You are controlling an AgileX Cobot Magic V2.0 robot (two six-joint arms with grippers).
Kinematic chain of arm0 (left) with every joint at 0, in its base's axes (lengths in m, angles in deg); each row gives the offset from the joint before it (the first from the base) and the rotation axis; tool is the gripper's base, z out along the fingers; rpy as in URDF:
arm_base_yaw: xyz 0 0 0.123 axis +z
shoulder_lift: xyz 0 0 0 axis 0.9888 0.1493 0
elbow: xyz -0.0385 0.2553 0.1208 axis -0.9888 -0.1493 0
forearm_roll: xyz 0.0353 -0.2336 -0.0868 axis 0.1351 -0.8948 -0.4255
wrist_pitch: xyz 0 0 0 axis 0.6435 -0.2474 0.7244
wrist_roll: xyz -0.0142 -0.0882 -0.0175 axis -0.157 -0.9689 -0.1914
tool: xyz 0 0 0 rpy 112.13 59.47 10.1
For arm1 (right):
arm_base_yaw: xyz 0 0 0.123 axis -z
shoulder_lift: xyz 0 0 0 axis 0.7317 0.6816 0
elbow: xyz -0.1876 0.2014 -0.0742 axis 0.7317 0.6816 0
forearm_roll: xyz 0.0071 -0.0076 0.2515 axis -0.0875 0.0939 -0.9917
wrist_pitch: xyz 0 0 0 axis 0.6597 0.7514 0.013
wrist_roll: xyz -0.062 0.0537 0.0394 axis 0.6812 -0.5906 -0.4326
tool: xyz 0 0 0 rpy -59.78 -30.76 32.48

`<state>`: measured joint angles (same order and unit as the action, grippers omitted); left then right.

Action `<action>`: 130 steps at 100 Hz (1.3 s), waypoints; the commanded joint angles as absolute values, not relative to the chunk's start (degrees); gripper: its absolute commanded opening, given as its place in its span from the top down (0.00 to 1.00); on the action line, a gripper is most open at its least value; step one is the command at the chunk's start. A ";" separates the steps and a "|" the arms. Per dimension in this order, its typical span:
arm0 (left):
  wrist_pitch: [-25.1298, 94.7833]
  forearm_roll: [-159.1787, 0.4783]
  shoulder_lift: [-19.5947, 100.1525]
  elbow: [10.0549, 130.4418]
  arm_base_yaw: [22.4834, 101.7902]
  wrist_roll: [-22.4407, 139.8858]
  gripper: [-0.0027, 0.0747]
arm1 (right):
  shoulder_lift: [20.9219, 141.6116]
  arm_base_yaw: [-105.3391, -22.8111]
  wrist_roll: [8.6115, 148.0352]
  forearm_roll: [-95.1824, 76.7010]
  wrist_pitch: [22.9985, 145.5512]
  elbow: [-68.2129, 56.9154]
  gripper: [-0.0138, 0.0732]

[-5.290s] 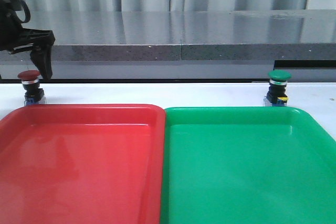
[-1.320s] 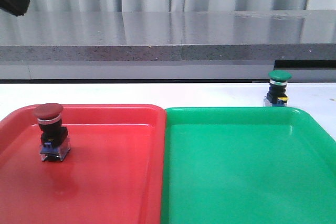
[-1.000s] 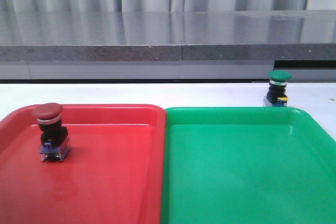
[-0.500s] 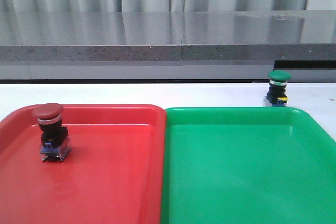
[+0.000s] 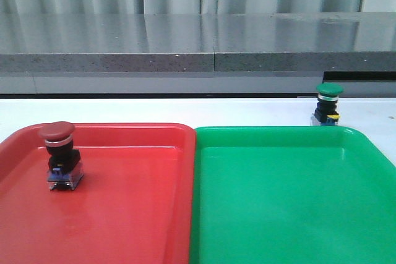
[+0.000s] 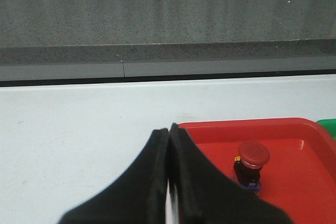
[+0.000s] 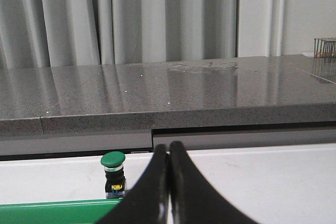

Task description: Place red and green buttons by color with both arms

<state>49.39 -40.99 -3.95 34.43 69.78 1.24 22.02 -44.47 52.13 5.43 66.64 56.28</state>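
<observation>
The red button (image 5: 59, 156) stands upright in the red tray (image 5: 124, 202), near its far left corner; it also shows in the left wrist view (image 6: 251, 163). The green button (image 5: 327, 104) stands upright on the white table behind the green tray (image 5: 291, 202), at the far right; it also shows in the right wrist view (image 7: 114, 174). My left gripper (image 6: 169, 129) is shut and empty, back from the red tray's far left corner. My right gripper (image 7: 168, 146) is shut and empty, well short of the green button. Neither arm shows in the front view.
The two trays lie side by side and fill the front of the white table (image 5: 185, 110). A grey stone ledge (image 5: 198, 47) runs along the back, with grey curtains behind it.
5.3 s ago the red button stood on the table by the left gripper; since then it sits in the red tray. The left arm left the front view more than 1.3 s ago. The green button has not moved.
</observation>
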 commanded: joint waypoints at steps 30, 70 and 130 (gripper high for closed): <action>39.71 -46.50 -12.41 27.80 74.65 11.56 0.99 | 21.02 -44.19 51.95 5.80 61.91 55.22 0.92; 17.14 -56.39 -19.40 11.99 83.19 20.51 0.99 | 21.08 -44.19 51.95 5.80 61.90 55.22 0.92; 20.60 -56.39 -19.40 12.10 83.19 20.39 0.99 | 21.08 -44.19 51.95 5.80 61.90 55.22 0.92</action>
